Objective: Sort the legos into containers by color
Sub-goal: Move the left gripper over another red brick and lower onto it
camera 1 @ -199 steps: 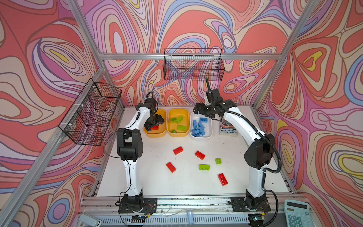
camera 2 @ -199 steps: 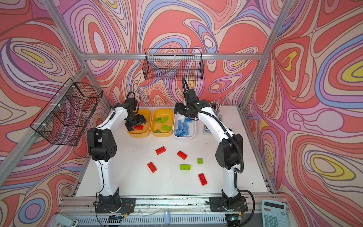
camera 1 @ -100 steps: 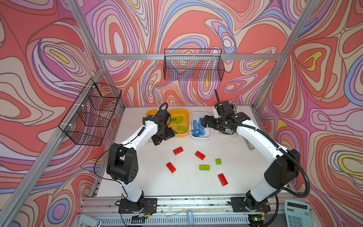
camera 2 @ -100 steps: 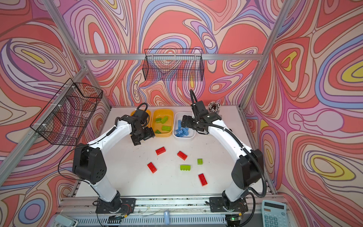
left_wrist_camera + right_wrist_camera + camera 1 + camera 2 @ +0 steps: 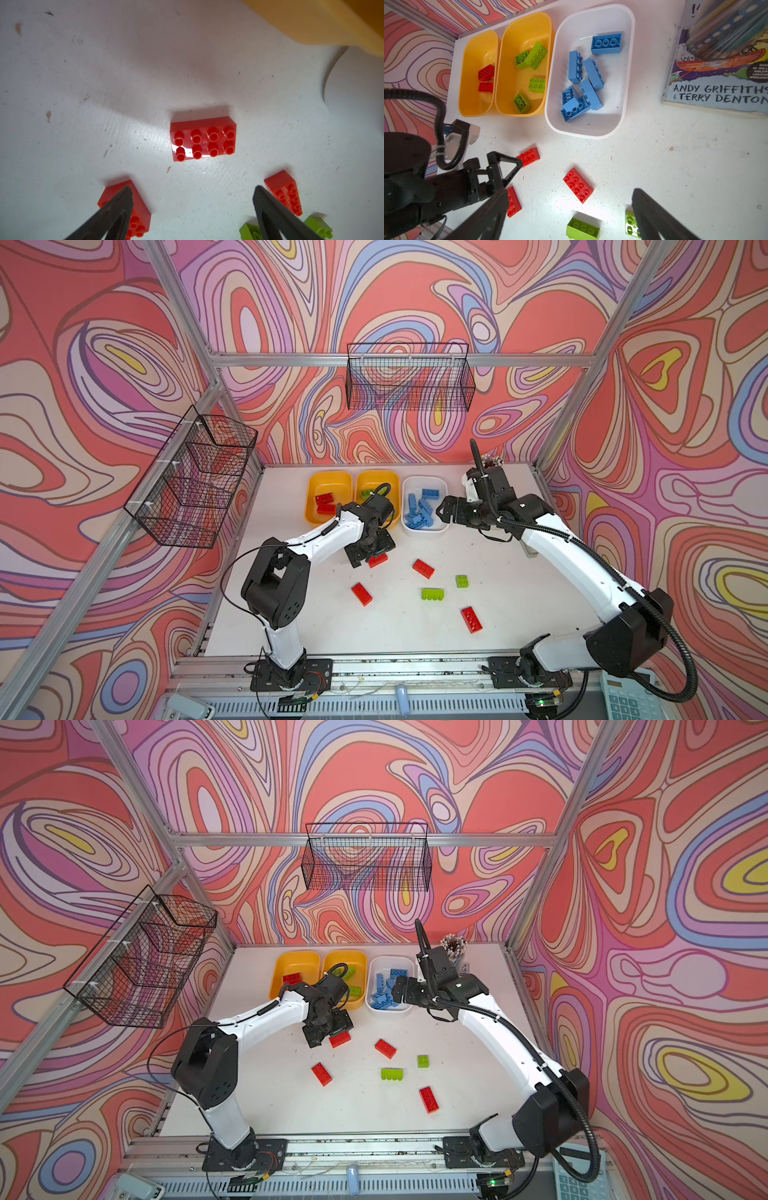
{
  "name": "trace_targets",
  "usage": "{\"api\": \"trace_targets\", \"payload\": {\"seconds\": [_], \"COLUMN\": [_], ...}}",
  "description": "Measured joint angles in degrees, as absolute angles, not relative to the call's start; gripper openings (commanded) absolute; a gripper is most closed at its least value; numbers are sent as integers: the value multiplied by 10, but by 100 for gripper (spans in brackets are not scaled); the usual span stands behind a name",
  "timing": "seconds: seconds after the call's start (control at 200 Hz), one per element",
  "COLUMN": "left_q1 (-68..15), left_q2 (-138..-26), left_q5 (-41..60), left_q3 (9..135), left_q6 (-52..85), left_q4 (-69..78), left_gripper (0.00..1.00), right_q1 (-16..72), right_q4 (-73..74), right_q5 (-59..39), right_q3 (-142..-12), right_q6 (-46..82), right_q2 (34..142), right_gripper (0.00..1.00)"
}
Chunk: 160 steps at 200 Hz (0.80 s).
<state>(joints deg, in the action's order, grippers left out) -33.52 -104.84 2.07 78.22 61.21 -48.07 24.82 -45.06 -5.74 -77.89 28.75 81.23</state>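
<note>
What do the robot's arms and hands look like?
The left arm and right arm are white tubes with chunky black joints. A ribbed black hose trails along the right one; a thin black wire loops by the left. The left hand and right hand are black, with two pointed fingers each.

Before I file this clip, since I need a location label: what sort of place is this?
Probably a robot test cell, not a home: a white table fenced by an aluminium frame and patterned walls, two robot arms bolted at its front, and toy bricks set out near tubs.
</note>
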Motion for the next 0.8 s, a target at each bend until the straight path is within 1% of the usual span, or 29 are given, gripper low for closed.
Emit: {"api": "trace_targets", "payload": {"seconds": [0.115, 0.28, 0.516, 0.801], "left_q1": [-338, -338, -338, -338], "left_q2": [-1097, -1134, -1141, -1141], "left_q5": [21, 20, 16, 14], "left_q3": [813, 848, 858, 841], "left_q6": [613, 606, 596, 591], "left_q4": [-473, -477, -486, -486], "left_gripper": [92, 91, 91, 91], "right_q1": [248, 248, 248, 248], "right_q4": [-451, -461, -472, -474], "right_q5": [-54, -40, -25, -23], "right_q3": [-773, -763, -754, -754], "right_q6": [285, 280, 281, 281], "right_q2": [805, 792, 777, 778], "right_gripper": [98, 98, 98, 98]}}
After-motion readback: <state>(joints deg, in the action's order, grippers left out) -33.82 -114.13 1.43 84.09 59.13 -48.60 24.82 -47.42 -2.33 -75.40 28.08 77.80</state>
